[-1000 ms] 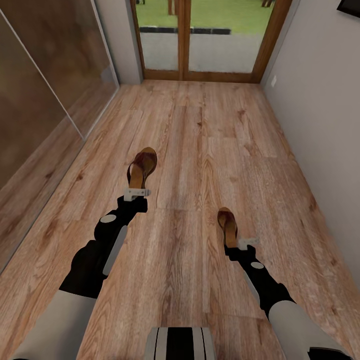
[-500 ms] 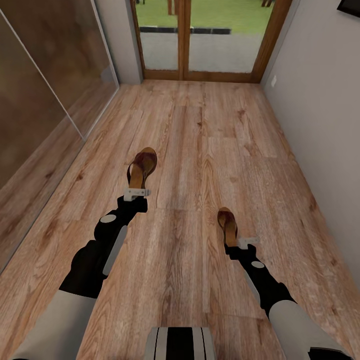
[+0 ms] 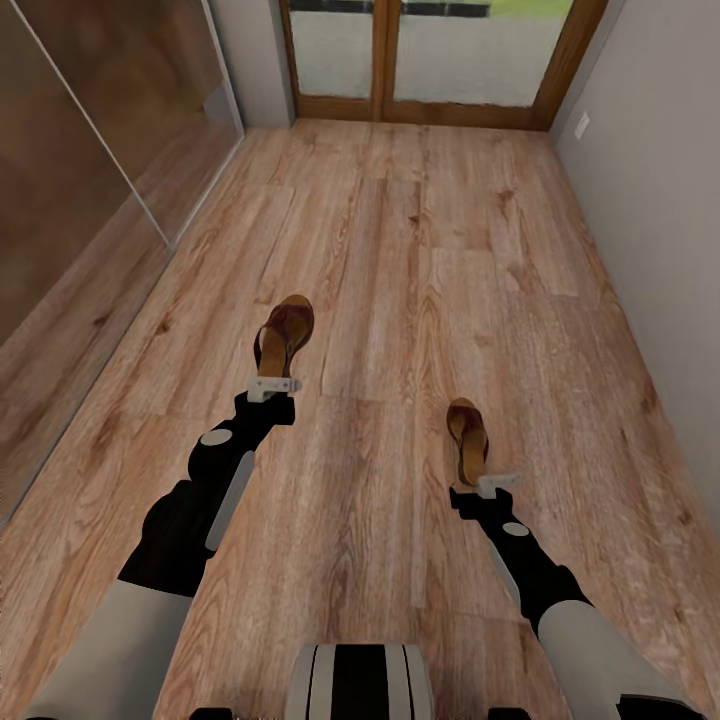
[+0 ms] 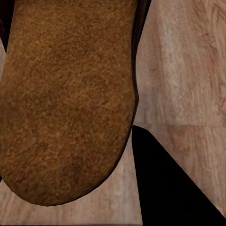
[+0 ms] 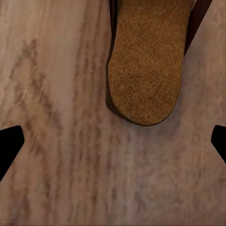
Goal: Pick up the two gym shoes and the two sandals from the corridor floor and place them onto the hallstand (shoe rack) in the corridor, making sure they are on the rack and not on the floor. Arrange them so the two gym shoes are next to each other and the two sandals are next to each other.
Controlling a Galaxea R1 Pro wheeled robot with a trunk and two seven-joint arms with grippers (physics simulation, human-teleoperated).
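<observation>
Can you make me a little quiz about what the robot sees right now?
1. True or false: the small dark brown sandal with a tan insole ahead of the right pincer stands on a shoe rack.
2. How many sandals show in the head view? A one, B two, C four.
3. Fill in: the right pincer's fingertips are spread ____.
Key: 1 false, it lies on the light brown wood-plank floor; 2 B, counting the matching sandal at the left pincer; 3 open.
</observation>
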